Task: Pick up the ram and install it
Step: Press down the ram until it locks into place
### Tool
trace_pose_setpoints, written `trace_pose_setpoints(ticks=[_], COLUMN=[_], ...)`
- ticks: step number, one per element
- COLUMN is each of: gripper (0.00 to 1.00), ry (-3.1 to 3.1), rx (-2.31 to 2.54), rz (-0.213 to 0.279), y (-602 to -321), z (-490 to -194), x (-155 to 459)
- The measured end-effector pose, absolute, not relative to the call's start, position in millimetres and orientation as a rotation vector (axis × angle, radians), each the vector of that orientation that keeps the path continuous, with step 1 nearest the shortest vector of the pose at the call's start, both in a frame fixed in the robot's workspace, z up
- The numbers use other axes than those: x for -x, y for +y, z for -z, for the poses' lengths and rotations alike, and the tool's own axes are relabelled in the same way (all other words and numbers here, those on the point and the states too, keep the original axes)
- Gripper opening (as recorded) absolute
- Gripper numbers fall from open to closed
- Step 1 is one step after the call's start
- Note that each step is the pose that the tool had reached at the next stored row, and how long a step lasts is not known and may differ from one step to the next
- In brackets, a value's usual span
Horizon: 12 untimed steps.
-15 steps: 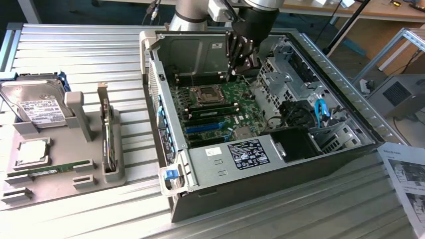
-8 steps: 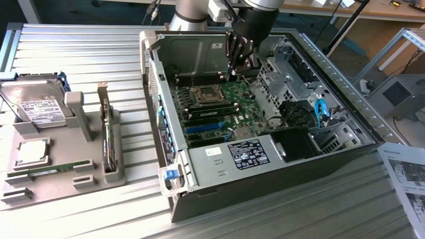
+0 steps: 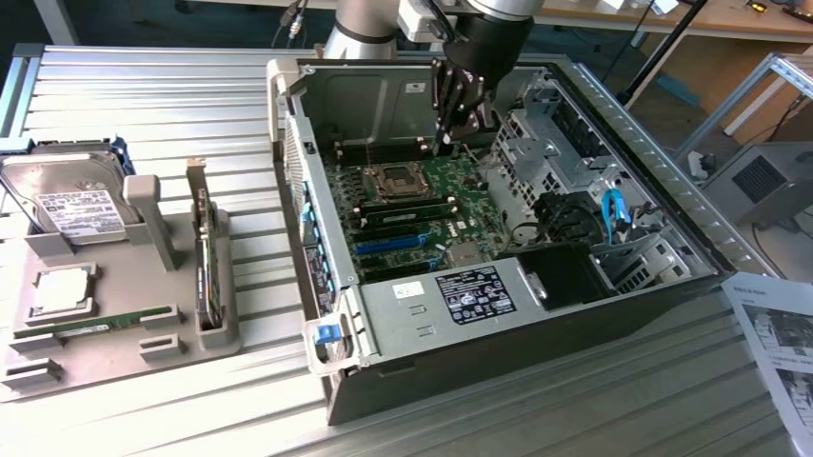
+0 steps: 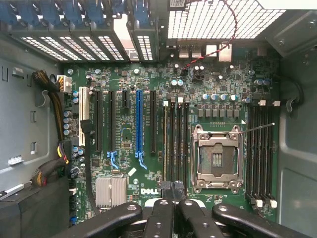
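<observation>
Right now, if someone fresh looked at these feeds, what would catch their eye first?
Probably the open computer case in the middle of the exterior view, its green motherboard laid bare. The arm's hand is down inside it, shut, over the board's far end near the empty processor socket. On the exterior view's left, a grey tray holds a hard drive and a ram stick lying flat.

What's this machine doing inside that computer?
A robot arm has its gripper shut, hanging over the motherboard of an open computer case, near the memory slots beside the empty processor socket. A RAM stick lies in the grey parts tray at the exterior view's left.
</observation>
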<state>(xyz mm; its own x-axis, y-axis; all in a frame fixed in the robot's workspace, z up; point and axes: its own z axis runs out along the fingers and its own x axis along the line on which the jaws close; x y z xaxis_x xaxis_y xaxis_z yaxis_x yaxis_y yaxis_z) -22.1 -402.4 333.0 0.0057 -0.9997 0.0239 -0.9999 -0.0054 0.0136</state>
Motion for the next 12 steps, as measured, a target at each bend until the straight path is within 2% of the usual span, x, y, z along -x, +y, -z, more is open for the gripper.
trace_pose_setpoints(ticks=[12], gripper=[0.11], ry=[-2.322], rx=[-2.076], rz=[-0.009], y=[-402.4], z=[-332.7], x=[22.1])
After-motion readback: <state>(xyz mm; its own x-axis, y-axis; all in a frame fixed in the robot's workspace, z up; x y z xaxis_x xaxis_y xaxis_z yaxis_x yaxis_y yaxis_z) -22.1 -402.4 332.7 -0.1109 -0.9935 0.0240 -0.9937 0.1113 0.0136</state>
